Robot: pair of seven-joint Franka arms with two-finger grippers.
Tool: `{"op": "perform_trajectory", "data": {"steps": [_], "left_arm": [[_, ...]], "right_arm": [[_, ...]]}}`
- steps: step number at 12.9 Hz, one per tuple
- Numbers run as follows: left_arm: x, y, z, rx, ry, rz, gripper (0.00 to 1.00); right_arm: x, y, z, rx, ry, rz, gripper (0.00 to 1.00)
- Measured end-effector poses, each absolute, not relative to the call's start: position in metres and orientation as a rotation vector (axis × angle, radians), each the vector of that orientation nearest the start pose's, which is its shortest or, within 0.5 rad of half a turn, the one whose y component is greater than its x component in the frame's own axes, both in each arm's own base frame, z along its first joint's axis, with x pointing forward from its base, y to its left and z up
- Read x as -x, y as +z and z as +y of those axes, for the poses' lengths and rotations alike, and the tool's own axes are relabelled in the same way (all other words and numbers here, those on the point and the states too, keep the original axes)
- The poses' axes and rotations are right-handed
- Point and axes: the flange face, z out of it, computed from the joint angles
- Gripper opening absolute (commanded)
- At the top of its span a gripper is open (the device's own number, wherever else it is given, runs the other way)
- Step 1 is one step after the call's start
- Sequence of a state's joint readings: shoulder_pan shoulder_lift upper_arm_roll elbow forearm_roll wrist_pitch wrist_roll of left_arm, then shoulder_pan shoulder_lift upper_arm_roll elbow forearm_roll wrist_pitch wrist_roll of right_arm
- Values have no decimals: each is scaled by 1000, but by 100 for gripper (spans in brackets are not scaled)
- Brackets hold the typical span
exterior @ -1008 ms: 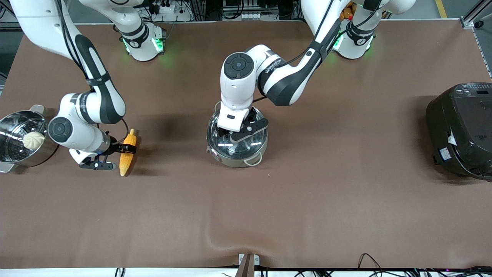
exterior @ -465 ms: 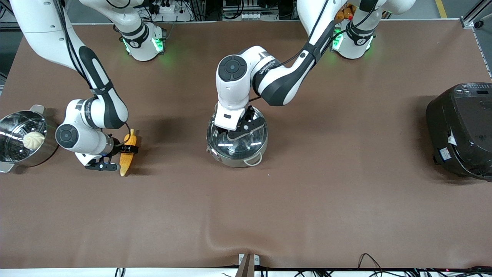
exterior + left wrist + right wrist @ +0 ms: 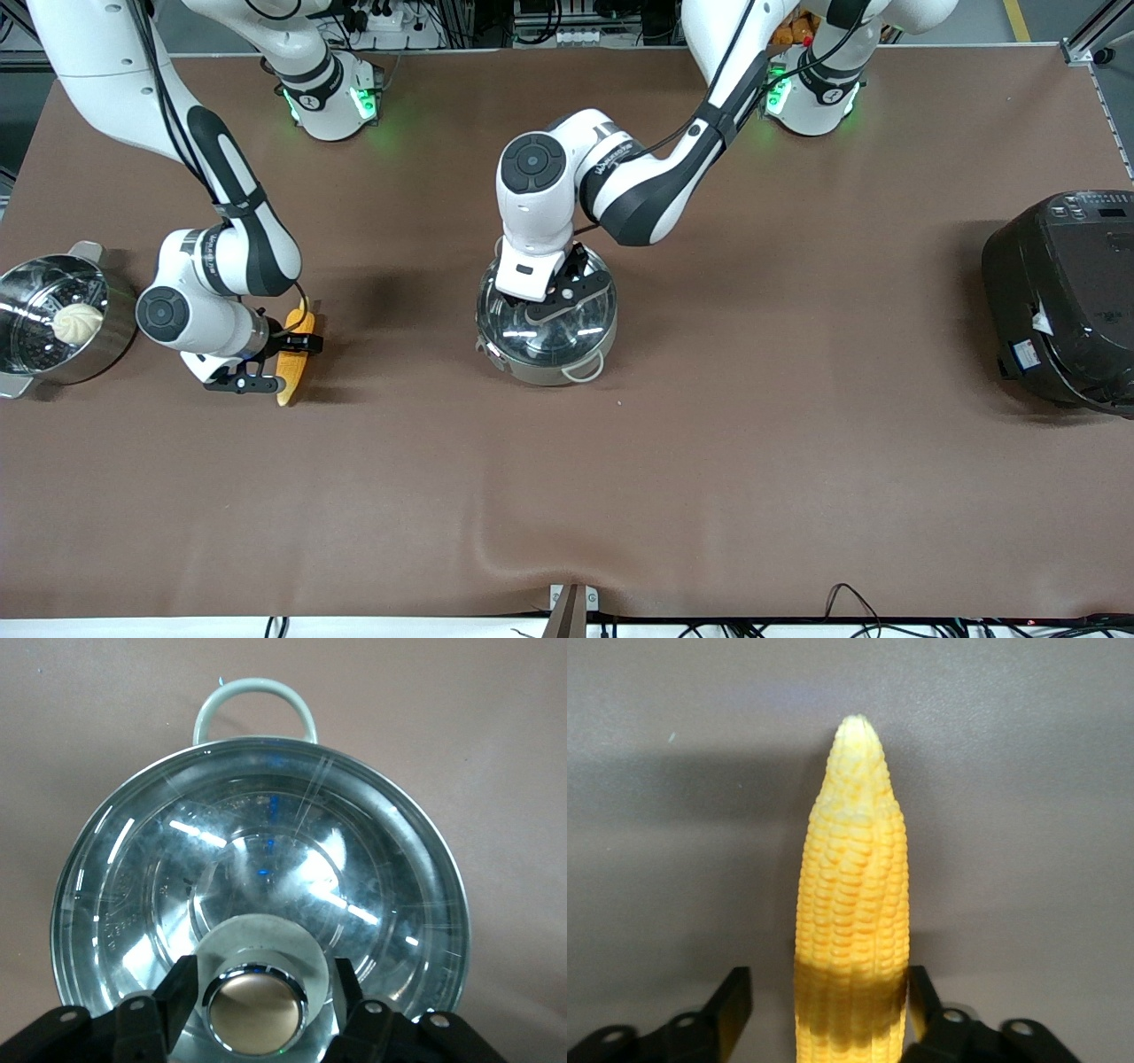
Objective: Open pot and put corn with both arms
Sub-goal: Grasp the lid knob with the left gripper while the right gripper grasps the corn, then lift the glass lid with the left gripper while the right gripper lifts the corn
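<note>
The steel pot (image 3: 567,365) stands mid-table with its glass lid (image 3: 266,850) on. My left gripper (image 3: 547,306) is low over the lid. It is open, with a finger on each side of the steel knob (image 3: 255,1010) and small gaps to it. The yellow-orange corn (image 3: 292,359) lies on the cloth toward the right arm's end. My right gripper (image 3: 276,363) is open and straddles the cob's thick end (image 3: 852,904). One finger (image 3: 920,992) is against the cob and the other (image 3: 733,997) stands clear of it.
A steel steamer pot (image 3: 27,377) with a white bun (image 3: 77,322) stands at the right arm's end, beside the right arm's wrist. A big black rice cooker (image 3: 1063,292) sits at the left arm's end. The pot's loop handle (image 3: 589,370) points toward the front camera.
My right gripper has slid closer onto the corn, toward the pot. My left arm has shifted slightly over the lid. The corn and pot have stayed in place.
</note>
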State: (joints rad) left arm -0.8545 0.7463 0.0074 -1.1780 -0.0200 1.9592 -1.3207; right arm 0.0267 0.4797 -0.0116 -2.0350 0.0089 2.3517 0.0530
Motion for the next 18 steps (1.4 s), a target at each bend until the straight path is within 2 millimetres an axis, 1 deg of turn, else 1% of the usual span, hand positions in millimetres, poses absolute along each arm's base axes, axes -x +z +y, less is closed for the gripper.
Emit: {"op": "perform_trajectory", "data": {"steps": [1, 2, 3, 4, 5, 6, 9, 10, 11, 12, 13, 14, 15, 16, 17, 18], "left_arm": [[-498, 347, -568, 3085, -4, -753, 47], [-498, 344, -568, 3082, -1, -752, 30], [-498, 343, -568, 3079, 0, -752, 7], [-498, 343, -568, 3079, 0, -752, 0], [-498, 343, -568, 3079, 0, -752, 0], [-498, 343, -568, 3079, 0, -752, 0], [-498, 344, -568, 3073, 5, -750, 0], [-498, 347, -568, 3073, 5, -750, 0], [-498, 355, -567, 3074, 3, -751, 0], [-497, 369, -565, 3076, 0, -752, 0], [-496, 388, -561, 3078, -2, -748, 0], [-496, 412, -554, 3079, -6, -735, 0], [-497, 437, -541, 3078, -4, -694, 0], [-503, 463, -519, 3072, 4, -632, 0], [-517, 488, -489, 3070, 6, -586, 0], [-535, 511, -453, 3075, 3, -556, 0]], "right_arm": [[-581, 193, 9, 3136, 256, 68, 58], [-581, 193, 9, 3136, 256, 68, 45], [-581, 193, 9, 3136, 256, 67, 32], [-581, 193, 9, 3136, 256, 67, 17], [-581, 193, 9, 3136, 253, 68, 4], [-582, 194, 9, 3136, 250, 68, 0], [-584, 196, 9, 3136, 240, 68, 0], [-587, 199, 9, 3137, 227, 68, 0], [-590, 203, 10, 3137, 211, 65, 0], [-595, 208, 12, 3136, 190, 60, 0], [-601, 217, 16, 3134, 171, 50, 0], [-607, 229, 21, 3132, 165, 39, 0], [-612, 245, 25, 3128, 169, 28, 0], [-618, 265, 31, 3119, 179, 21, 0], [-622, 290, 40, 3097, 196, 31, 0], [-626, 315, 49, 3066, 231, 66, 0]]}}
